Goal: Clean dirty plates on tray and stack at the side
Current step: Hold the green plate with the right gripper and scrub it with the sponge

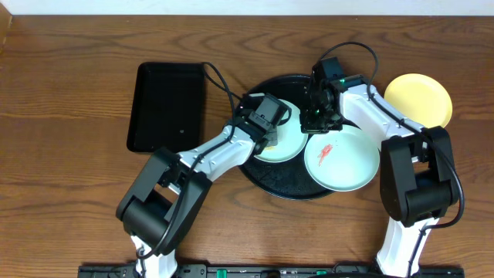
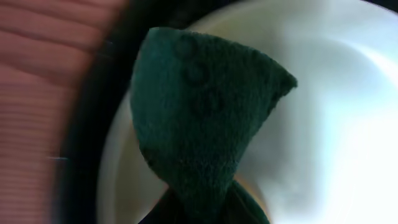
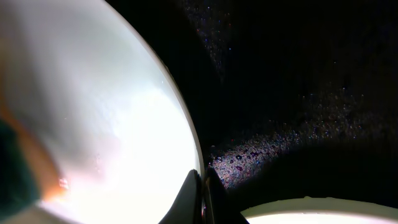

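The round black tray holds two mint-green plates. The left plate lies under my left gripper, which is shut on a dark green cloth pressed on the plate. My right gripper is shut on that plate's far rim. In the right wrist view its fingers pinch the plate's edge over the tray. The right mint plate carries a red smear. The yellow plate lies on the table right of the tray.
A smaller rectangular black tray sits on the wooden table at the left. The tray rim and the table show in the left wrist view. The second mint plate's edge shows low in the right wrist view.
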### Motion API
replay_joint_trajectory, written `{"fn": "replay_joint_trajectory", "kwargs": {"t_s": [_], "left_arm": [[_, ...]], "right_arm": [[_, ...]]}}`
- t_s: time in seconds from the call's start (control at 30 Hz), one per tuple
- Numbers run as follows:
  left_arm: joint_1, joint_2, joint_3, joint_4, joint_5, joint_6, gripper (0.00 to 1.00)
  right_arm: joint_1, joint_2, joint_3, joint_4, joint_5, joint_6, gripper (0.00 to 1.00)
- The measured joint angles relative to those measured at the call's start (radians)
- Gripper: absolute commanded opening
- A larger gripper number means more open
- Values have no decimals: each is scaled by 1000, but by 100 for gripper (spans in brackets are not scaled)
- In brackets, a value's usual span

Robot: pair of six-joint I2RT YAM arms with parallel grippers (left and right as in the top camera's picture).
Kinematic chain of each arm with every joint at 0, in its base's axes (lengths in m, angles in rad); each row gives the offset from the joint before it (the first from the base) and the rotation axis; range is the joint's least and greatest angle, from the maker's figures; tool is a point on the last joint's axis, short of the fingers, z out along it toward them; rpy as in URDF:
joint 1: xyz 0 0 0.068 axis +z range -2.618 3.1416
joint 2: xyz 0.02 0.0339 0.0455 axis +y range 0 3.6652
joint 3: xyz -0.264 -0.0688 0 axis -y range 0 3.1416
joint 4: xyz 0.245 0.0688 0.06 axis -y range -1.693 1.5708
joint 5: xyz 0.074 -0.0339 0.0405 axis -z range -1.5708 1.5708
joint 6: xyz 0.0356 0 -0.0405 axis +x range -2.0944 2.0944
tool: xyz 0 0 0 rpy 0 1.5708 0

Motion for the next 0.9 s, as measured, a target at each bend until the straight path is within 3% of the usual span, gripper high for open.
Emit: {"fn": "replay_joint_trajectory", "kwargs": {"t_s": [0.2, 0.4, 0.6, 0.9], "left_arm": [[18, -52, -18, -9, -158, 84, 11], [28, -173, -21, 31, -206, 128, 12], [29, -237, -21, 140, -13, 110, 12], [28, -73, -21, 238, 177, -44, 12]], "right_arm": [[0, 0, 0, -3, 0, 0, 1], [0, 0, 0, -8, 1, 0, 1], [0, 0, 0, -10, 2, 0, 1], [0, 0, 0, -12, 3, 0, 1]]}}
